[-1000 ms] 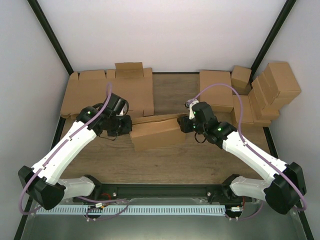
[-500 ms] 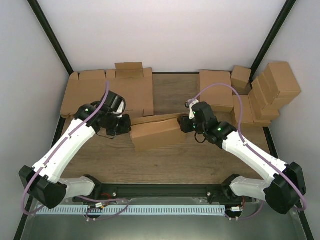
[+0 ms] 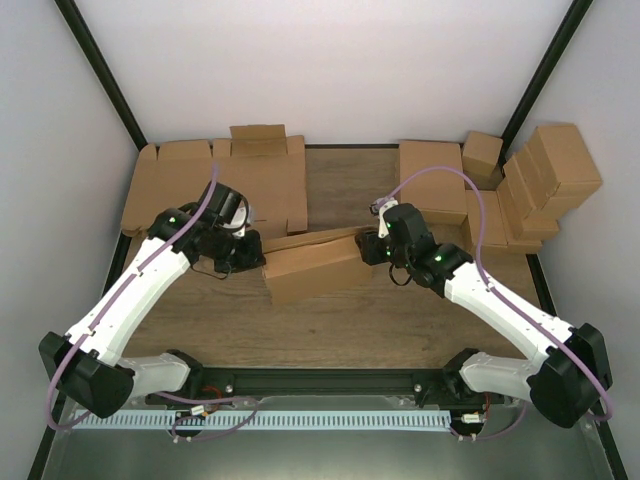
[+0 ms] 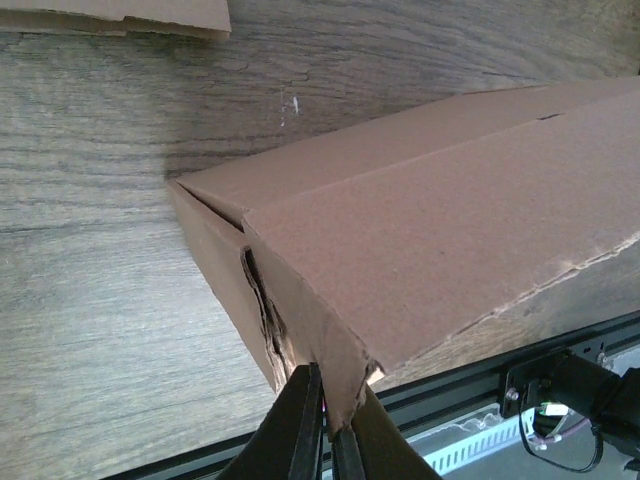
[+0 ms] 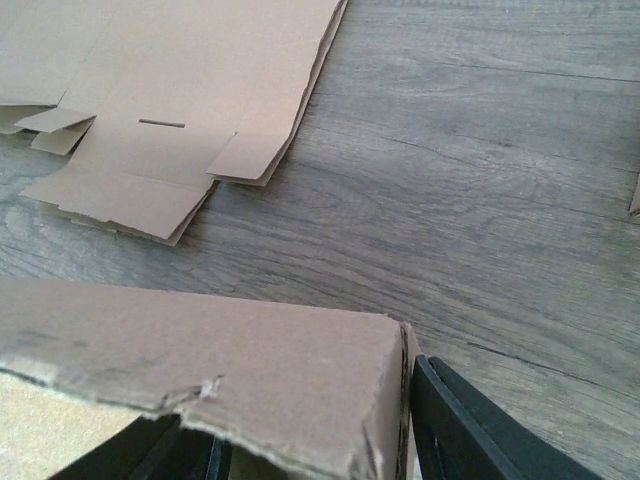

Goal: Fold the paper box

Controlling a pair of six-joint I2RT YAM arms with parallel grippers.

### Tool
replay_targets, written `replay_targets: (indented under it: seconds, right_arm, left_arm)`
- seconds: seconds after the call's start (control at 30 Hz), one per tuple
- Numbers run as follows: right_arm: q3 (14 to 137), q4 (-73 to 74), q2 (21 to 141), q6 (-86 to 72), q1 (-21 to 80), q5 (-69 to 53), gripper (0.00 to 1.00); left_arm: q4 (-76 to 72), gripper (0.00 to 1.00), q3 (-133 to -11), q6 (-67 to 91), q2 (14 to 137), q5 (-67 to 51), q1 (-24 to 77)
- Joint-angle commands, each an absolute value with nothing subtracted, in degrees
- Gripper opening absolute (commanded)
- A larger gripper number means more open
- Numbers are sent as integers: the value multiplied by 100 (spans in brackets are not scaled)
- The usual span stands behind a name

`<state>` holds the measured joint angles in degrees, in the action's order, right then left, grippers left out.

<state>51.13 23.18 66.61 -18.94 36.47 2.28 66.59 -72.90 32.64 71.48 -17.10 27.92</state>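
The paper box (image 3: pixel 315 265), brown corrugated cardboard folded into a wide shallow shape, lies slanted mid-table between both arms. My left gripper (image 3: pixel 260 257) is at its left end, shut on a frayed corner flap (image 4: pixel 345 395) of the box (image 4: pixel 420 220), which pokes between the black fingers. My right gripper (image 3: pixel 368 248) is at the right end. In the right wrist view its fingers (image 5: pixel 470 430) straddle the box (image 5: pixel 200 350), one pressed against the end wall and the other half hidden under the ragged lid edge.
Flat cardboard blanks (image 3: pixel 220 185) lie at the back left, also visible in the right wrist view (image 5: pixel 170 90). Another blank (image 3: pixel 432 180) and stacked finished boxes (image 3: pixel 545 180) fill the back right. The black front rail (image 4: pixel 560 390) runs along the table's front edge.
The left arm's wrist has shifted slightly to the left while still pinching the corner. The box and the right arm have barely moved.
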Motion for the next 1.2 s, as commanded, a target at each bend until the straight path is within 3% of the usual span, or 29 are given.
replay_targets:
  seconds: [0.0,0.47,0.8,1.17]
  right_arm:
    - [5101,2654,6824,-1854,3727,219,49]
    - [5216,2665,7006,-1837,3727,304,49]
    - [5234,2640,6890,-1866,3725,279,50]
    - [5494,2904,6171,-1751,3727,270,64]
  left_arm:
    - [6945,5,-7233,3030,7128,-1804,2821]
    - [7777,6,-7345,2793,7202,-1122,2821]
    - [7016,5,-6893,3172,6899,-1353,2827]
    - [6152,5,-6285,3509,6302,-1296,2871]
